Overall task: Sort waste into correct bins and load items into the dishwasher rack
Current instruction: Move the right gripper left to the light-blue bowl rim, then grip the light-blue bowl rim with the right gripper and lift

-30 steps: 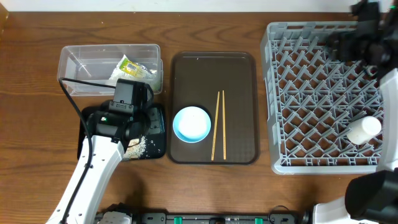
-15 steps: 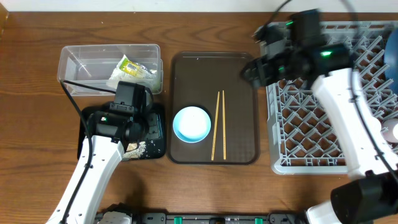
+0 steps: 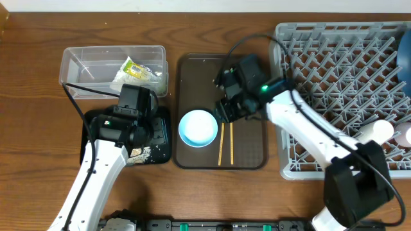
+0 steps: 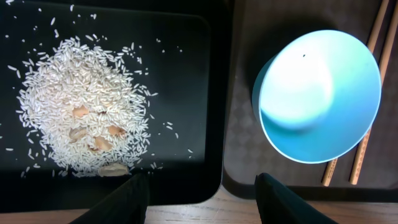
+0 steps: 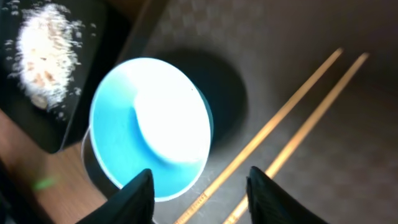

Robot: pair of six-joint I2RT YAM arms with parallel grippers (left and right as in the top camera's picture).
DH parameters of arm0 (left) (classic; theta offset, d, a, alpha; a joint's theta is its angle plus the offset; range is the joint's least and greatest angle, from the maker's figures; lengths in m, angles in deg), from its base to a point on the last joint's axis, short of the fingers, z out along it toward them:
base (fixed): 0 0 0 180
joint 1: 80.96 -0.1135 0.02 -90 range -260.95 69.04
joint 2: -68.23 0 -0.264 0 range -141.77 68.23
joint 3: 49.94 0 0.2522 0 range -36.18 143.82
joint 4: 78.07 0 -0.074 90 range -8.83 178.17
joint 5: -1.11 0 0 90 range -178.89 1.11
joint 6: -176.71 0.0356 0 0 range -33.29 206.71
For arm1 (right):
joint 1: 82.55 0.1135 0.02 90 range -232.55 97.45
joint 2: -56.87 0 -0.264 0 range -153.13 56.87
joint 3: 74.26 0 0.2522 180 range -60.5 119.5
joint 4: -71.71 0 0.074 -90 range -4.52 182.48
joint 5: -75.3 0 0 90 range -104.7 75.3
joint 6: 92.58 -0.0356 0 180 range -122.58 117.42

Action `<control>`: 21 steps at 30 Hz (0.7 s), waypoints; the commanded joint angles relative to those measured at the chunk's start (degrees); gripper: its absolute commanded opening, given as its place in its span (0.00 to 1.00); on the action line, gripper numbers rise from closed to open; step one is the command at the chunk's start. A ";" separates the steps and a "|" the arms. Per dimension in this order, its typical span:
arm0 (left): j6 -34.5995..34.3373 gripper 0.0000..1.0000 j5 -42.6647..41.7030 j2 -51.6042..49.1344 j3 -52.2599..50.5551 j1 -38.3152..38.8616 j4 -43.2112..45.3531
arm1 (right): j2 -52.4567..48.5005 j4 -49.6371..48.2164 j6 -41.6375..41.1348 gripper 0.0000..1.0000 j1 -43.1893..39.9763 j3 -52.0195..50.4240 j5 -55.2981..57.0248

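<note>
The white bowl with a pale blue inside point(image 3: 198, 128) sits on the brown tray, with two wooden chopsticks point(image 3: 225, 146) just to its right. My right gripper point(image 3: 226, 109) hovers open and empty over the chopsticks' far ends; in the right wrist view point(image 5: 199, 193) the bowl point(image 5: 152, 124) and chopsticks point(image 5: 280, 124) lie below it. My left gripper point(image 4: 202, 199) is open and empty above the black tray point(image 4: 186, 62) holding rice point(image 4: 81, 112). The clear tub point(image 3: 83, 64) holds tissue and a yellow-green wrapper point(image 3: 135, 70). The grey rack point(image 3: 334, 77) holds a cup point(image 3: 376, 133) and a dark blue dish point(image 3: 406, 58).
The brown serving tray point(image 3: 192, 70) lies between the bins on the left and the rack on the right. A black cable runs from my left gripper along my left arm. A pinkish cup point(image 3: 406, 136) shows at the rack's right edge.
My right arm has swung left from the rack's far corner to over the brown tray, beside the bowl and above the chopsticks. The left arm has not moved.
</note>
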 commanded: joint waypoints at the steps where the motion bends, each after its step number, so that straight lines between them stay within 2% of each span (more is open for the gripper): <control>1: -0.52 0.58 0.90 0.50 0.28 -0.28 -0.22 | -2.27 -1.66 -5.95 0.44 2.36 -1.62 4.22; 7: -0.52 0.58 0.90 0.50 0.28 -0.28 -0.22 | -6.64 -4.22 -7.19 0.42 4.92 -2.56 5.22; 9: -0.52 0.58 0.87 0.50 0.28 -0.28 -0.22 | -8.17 -4.52 -8.46 0.37 5.44 -2.56 6.16; 14: -0.52 0.58 0.87 0.50 0.28 -0.28 -0.24 | -9.81 -4.87 -11.39 0.08 5.35 -2.49 7.65; 18: -0.52 0.58 0.87 0.50 0.28 -0.28 -0.24 | -7.52 -4.90 -11.32 0.01 3.67 -1.07 9.29; 21: -0.52 0.58 0.87 0.50 0.28 -0.28 -0.22 | -4.20 -4.52 -11.26 0.01 1.62 0.17 11.69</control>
